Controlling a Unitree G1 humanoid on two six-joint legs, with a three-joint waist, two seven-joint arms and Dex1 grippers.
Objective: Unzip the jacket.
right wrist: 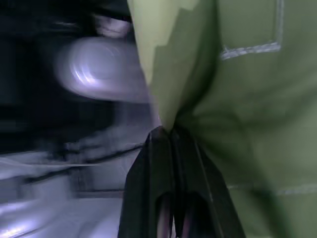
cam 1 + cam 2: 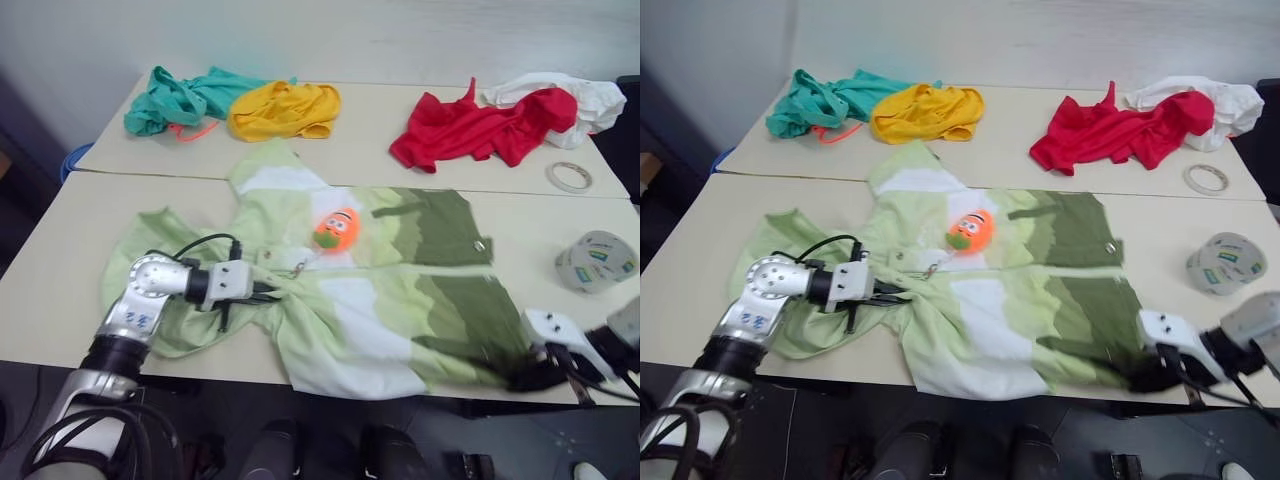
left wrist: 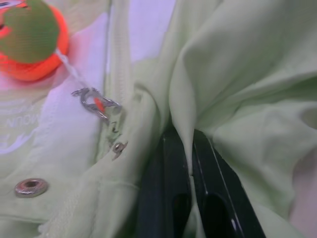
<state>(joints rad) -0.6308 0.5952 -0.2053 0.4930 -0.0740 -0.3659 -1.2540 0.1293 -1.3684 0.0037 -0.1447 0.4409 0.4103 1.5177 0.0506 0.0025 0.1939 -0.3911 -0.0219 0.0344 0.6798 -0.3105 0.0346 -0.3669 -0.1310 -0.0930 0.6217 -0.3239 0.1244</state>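
Seemingly little is unzipped yet: the banded light-green, white and olive fabric jacket (image 2: 330, 290) sprawls along the table's (image 2: 60, 270) front edge. The left gripper (image 2: 268, 291) pinches cloth beside the metal clasp; the right gripper (image 2: 538, 377) clamps the olive hem.

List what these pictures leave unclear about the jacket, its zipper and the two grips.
- Zipper teeth: a fold of the jacket covers them in the head views; the left wrist view shows a metal clasp, a hook on the orange toy's string, not the slider.
- Left gripper: fabric hides the fingertips.
- Right gripper: blurred background, so the table edge is unreadable.
- Tape roll label: too small.
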